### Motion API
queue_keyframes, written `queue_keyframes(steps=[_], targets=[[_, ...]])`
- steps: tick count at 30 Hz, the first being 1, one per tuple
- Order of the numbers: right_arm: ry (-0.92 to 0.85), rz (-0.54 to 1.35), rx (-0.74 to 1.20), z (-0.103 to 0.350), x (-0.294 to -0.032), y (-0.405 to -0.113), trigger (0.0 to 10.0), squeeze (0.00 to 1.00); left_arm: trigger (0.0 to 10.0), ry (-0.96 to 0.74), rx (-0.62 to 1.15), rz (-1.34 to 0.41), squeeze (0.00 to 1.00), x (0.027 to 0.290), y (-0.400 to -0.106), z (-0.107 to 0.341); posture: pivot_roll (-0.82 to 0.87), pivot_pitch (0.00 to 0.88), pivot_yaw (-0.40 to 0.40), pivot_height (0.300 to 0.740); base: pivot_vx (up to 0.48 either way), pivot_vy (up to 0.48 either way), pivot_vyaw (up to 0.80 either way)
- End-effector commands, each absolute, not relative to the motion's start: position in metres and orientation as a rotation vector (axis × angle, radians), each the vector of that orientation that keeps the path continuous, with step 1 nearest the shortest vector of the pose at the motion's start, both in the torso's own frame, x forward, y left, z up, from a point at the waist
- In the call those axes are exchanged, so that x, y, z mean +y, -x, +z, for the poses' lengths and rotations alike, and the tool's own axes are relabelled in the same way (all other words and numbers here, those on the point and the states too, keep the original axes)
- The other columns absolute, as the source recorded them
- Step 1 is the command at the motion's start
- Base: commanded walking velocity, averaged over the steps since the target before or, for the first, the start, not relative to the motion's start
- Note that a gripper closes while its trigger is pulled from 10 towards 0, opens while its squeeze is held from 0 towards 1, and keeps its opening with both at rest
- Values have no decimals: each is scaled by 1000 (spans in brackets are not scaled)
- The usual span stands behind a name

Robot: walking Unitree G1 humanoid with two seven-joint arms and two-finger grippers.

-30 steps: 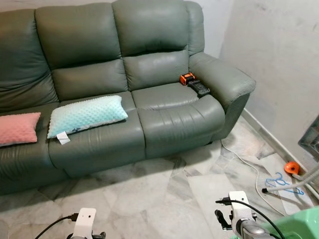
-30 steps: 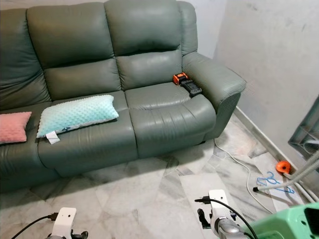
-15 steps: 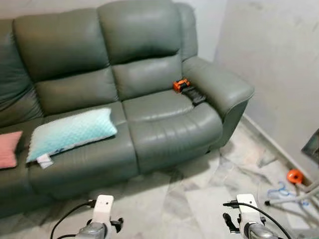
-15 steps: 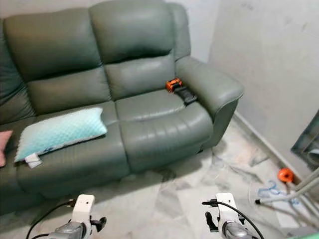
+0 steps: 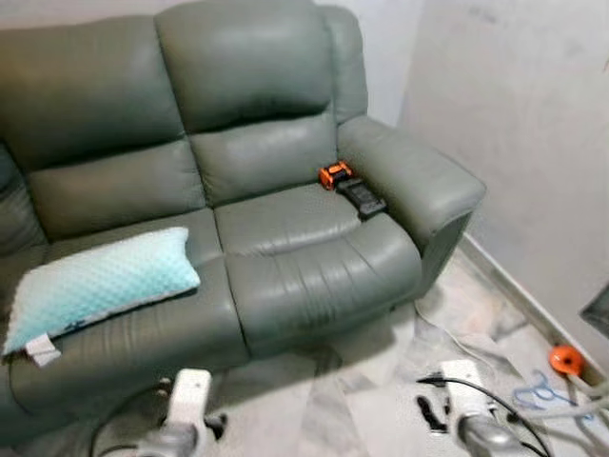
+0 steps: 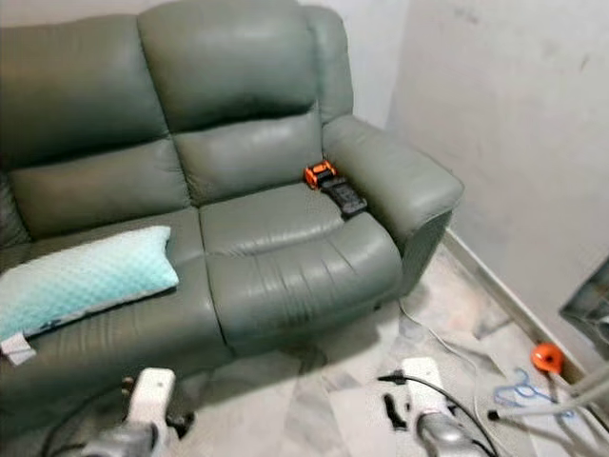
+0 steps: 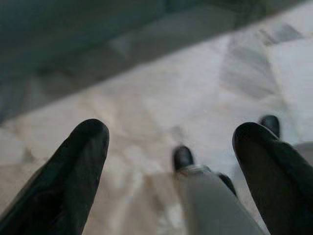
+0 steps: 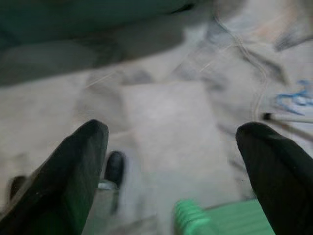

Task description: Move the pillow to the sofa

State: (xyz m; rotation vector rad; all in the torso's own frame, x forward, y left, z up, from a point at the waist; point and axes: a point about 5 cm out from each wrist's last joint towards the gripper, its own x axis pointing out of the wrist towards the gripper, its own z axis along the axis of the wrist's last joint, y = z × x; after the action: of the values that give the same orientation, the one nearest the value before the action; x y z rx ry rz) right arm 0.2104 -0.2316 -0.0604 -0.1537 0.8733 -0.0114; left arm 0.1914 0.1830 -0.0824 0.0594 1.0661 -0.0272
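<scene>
**Aqua pillow lies on the sofa seat**

We see the dimpled aqua rectangular pillow [image 5: 100,286] lying flat on the left seat cushion of the grey-green leather sofa [image 5: 285,171]. An orange-and-black power tool [image 5: 350,186] rests on the right seat, just beside the armrest. Our left gripper [image 7: 168,147] and right gripper [image 8: 171,147] both hang low over the pale marble floor [image 5: 381,381], fingers spread wide apart, holding nothing. A white cable [image 5: 447,328] trails across the floor.
</scene>
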Motion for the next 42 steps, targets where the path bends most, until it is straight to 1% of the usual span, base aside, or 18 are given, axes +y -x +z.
queue_keyframes(steps=[1,42], targets=[[141,7,878,-62,-224,-210,10000,0,10000,-90,1076,-1,0,197,-189,-82,-88,0,15,740,0,0,-581],[138,2,867,-62,-222,-212,10000,0,10000,-96,1102,12,0,201,-185,-83,-92,0,28,740,0,0,-799]])
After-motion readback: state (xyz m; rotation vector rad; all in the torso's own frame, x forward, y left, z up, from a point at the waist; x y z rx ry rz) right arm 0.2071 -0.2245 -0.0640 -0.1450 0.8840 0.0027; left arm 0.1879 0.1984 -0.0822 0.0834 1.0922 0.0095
